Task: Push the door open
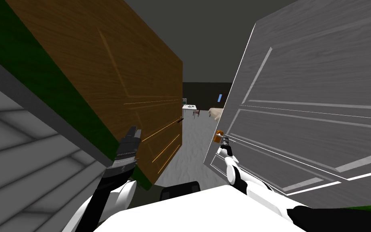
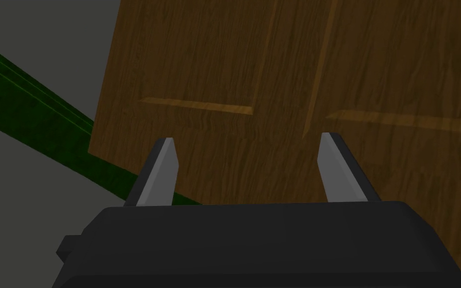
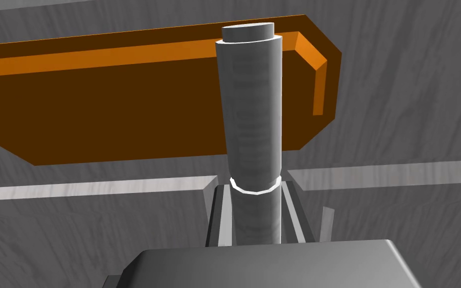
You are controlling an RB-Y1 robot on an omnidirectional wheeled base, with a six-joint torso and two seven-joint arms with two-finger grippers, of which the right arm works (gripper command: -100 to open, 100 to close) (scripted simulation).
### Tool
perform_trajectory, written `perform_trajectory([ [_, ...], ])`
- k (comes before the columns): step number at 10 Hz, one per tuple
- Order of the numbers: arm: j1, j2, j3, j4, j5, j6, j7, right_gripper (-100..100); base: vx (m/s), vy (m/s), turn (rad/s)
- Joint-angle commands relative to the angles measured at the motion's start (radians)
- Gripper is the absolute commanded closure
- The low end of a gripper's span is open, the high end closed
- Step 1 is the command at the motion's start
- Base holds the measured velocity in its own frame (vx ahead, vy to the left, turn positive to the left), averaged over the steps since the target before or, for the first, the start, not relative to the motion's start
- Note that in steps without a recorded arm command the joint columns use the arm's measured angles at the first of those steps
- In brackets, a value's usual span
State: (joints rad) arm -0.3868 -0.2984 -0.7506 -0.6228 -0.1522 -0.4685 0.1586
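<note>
One grey handle (image 3: 252, 110) lengthwise in right hand (image 3: 254, 205)

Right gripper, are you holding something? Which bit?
Yes. The right gripper is shut on the door handle, its fingers pinching the bar's near end.

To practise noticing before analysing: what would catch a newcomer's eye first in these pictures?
Two doors splay apart in the head view, a brown wooden door on my left and a grey door on my right, with a gap between them. The right gripper is shut on the grey door's cylindrical handle, in front of an orange plate. The left gripper faces the brown wooden door, fingers open.
</note>
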Motion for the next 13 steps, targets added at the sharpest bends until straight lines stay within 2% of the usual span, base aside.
perform_trajectory([
  [1,-0.002,0.001,-0.03,-0.004,0.001,-0.004,0.016,100,0.16,-0.014,-0.02],
  [2,-0.004,-0.002,-0.017,0.011,0.001,-0.006,0.008,100,0.072,-0.015,-0.015],
  [3,-0.021,0.012,-0.053,0.011,-0.004,-0.02,0.046,100,0.083,-0.082,-0.018],
  [6,-0.046,0.037,-0.108,0.012,-0.013,-0.04,0.107,100,0.092,-0.103,0.006],
  [13,-0.12,0.108,-0.264,0.014,-0.037,-0.097,0.281,100,0.098,-0.092,-0.008],
])
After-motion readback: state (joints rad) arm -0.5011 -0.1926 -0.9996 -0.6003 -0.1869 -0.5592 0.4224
